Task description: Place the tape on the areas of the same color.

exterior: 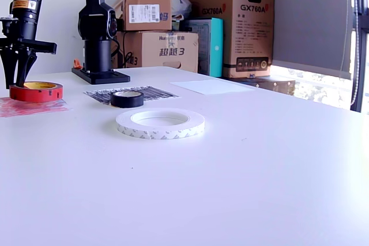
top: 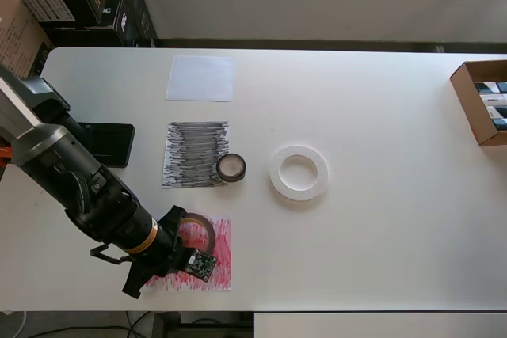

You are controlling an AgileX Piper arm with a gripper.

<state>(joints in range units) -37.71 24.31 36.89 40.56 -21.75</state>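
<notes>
One red roll (exterior: 36, 91) down on our red sheet (top: 222, 263); gripper (exterior: 17, 67) fingers sit closed on its rim, squeezing.

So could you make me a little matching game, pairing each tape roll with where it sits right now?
Rolls:
1. red roll
2. black roll
3. white ring

Places:
A. bare table, off every sheet
B. on the red sheet, by the gripper
C. at the black sheet's edge, partly overhanging it

Pairs: 1-B, 2-C, 3-A
</notes>
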